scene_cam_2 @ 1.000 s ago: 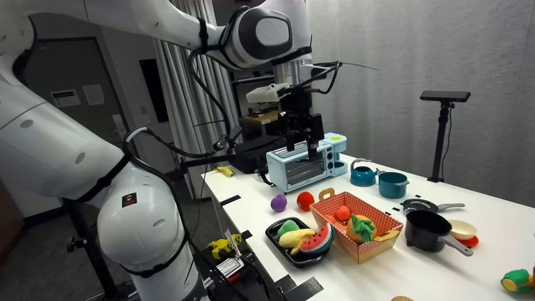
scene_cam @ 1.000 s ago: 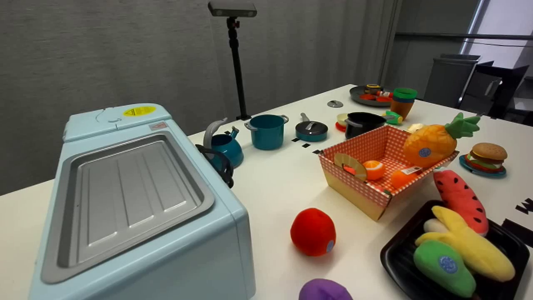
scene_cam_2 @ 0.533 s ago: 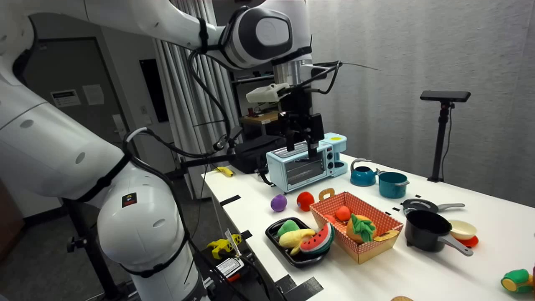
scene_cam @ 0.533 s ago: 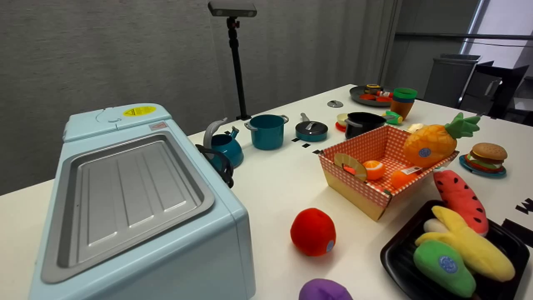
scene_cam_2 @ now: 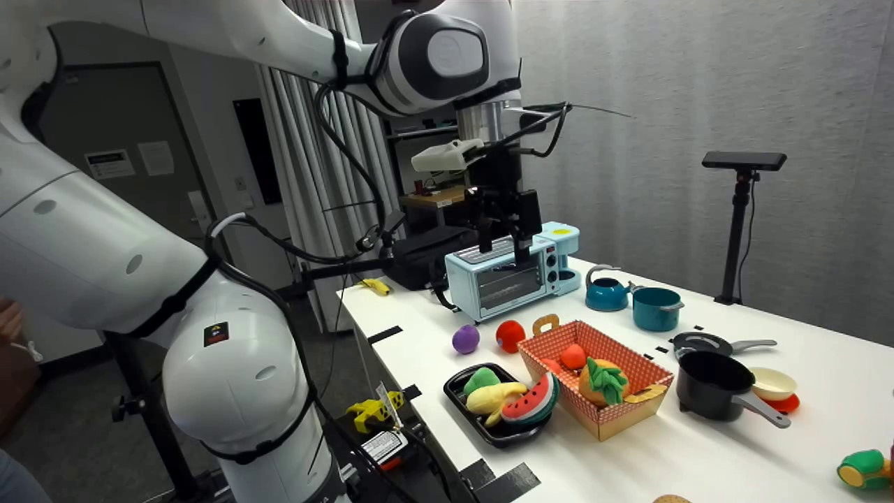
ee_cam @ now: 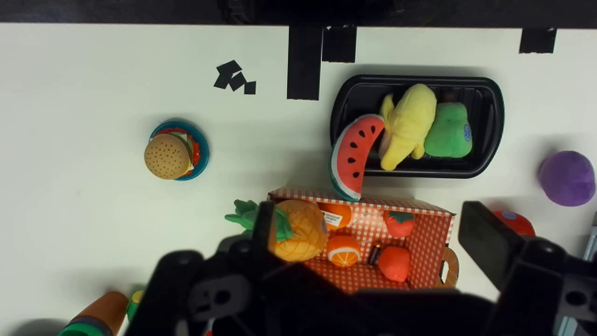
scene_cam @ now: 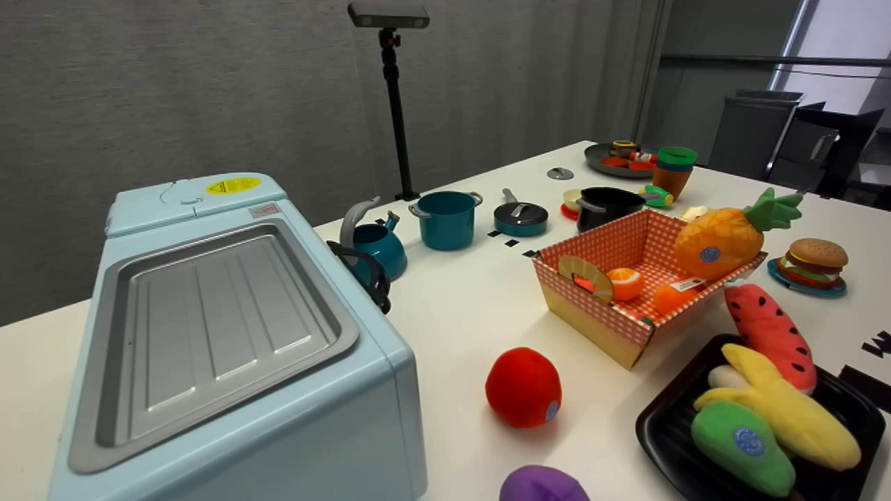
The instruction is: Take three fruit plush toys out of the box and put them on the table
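Blurred hand (scene_cam_2: 8, 321) newly glimpsed, frame left; gripper (scene_cam_2: 503, 250) held spread, empty; fruit toys (scene_cam_2: 574, 356) unmoved in box (scene_cam_2: 623, 363); task seemingly unadvanced.

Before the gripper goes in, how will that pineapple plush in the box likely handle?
The pineapple plush looks like stuffed fabric, so it's probably light and squashy. Being rounded, it could roll if nudged. The leaves jut past the box, so they may snag.

Soft shadows on the table (ee_cam: 84, 196), claw (ee_cam: 373, 228) blurred in wrist view
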`<state>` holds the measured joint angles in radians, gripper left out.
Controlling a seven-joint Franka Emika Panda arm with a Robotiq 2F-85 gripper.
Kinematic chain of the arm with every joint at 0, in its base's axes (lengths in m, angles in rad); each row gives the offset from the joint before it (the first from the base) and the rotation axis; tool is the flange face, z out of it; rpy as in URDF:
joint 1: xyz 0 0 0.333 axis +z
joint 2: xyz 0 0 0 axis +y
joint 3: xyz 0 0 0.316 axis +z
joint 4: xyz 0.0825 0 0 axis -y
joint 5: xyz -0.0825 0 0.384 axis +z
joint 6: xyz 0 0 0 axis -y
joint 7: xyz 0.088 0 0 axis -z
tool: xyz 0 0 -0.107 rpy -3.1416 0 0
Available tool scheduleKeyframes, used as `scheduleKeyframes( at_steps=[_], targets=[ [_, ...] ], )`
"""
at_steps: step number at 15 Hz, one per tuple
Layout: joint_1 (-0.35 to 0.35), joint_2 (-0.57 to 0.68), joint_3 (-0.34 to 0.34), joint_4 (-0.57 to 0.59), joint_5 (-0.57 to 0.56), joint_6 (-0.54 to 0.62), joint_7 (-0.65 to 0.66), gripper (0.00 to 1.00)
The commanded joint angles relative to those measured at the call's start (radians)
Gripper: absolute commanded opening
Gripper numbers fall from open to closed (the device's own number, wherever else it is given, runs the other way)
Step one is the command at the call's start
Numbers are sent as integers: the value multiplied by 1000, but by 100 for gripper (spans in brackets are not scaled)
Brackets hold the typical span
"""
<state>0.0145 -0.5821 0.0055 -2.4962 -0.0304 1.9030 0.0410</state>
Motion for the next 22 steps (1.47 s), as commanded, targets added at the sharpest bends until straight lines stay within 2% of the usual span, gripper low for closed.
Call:
scheduleKeyframes(
  at_steps=[1, 6, 12, 17, 21, 22],
  targets=[
    [5, 33, 17, -1, 5, 24, -2, 100],
    [16, 120, 53, -10, -6, 125, 13, 100],
    [18, 243, 59, -46, 6, 314, 9, 100],
    [21, 394, 57, 0, 6, 452, -15, 100],
    [31, 504, 61, 46, 18, 519, -21, 100],
    [24, 438, 58, -2, -1, 495, 0, 100]
  ],
)
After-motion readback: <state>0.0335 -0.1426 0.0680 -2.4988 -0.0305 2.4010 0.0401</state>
